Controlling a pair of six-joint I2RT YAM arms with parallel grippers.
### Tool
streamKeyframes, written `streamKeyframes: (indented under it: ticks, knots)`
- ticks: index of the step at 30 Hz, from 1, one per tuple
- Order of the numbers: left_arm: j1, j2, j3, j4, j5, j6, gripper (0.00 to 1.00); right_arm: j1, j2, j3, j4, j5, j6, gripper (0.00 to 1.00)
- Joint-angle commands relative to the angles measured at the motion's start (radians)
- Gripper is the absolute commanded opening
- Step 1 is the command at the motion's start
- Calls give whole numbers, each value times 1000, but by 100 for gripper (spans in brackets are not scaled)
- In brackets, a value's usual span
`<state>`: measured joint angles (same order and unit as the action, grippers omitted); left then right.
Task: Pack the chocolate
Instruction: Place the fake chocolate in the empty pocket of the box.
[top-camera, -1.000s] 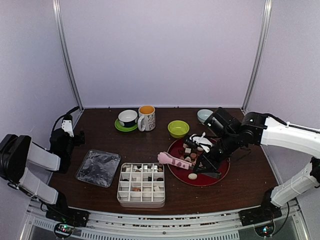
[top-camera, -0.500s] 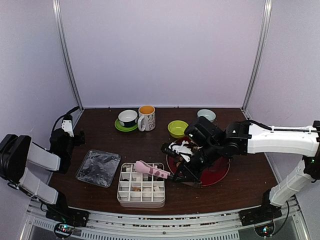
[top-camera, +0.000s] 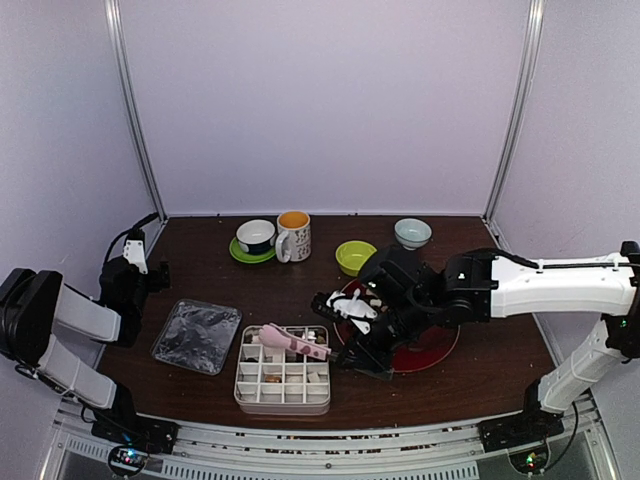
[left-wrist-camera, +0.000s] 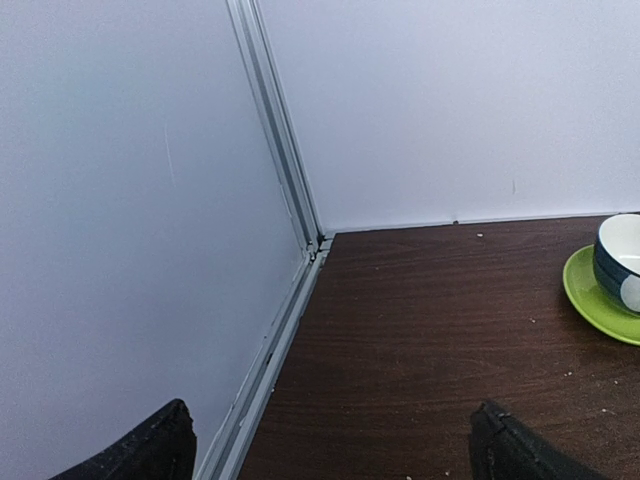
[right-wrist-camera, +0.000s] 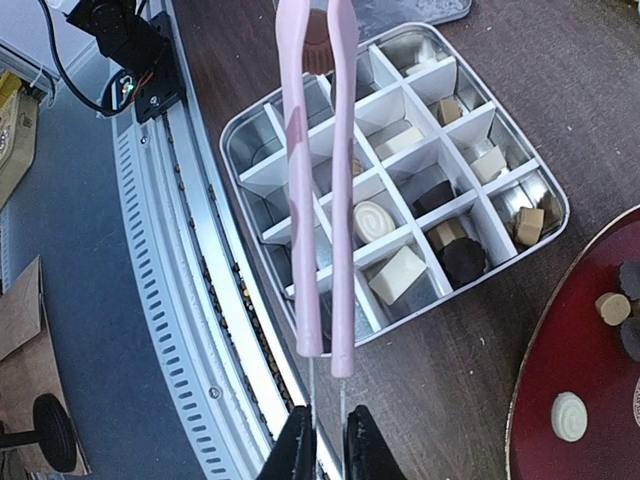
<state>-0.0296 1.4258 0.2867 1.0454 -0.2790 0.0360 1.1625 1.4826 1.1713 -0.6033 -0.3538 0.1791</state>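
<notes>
Dark wood table (top-camera: 200, 250): your right gripper (right-wrist-camera: 325, 445) was clamped on pink tongs (right-wrist-camera: 297, 200), brown chocolate (right-wrist-camera: 318, 45) pinched at tips ahead of it, over box (right-wrist-camera: 497, 112). Approx half the cells filled; more pcs lay on red plate (right-wrist-camera: 560, 330) beside it. Left gripper (left-wrist-camera: 330, 455) spread, idle.

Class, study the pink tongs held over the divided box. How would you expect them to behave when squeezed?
Probably springy: the pink tongs are two long thin arms pinched nearly parallel by the right gripper. Likely light, since it carries them by one end. Their smooth surface might slip or twist in that narrow grip.
</notes>
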Motion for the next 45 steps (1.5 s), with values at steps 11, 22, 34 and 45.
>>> streamKeyframes:
  ticks: [11, 22, 34, 45]
  knots:
    - [7, 5, 15, 36, 8, 9, 98, -23, 133, 265, -88, 116, -39, 8]
    - [7, 5, 15, 37, 8, 10, 98, -118, 367, 592, -372, -91, -43, 8]
    - [7, 5, 15, 37, 7, 10, 98, -104, 482, 755, -611, -172, -102, 10]
    - [8, 5, 15, 36, 8, 10, 98, -95, 445, 621, -375, 177, -145, 8]
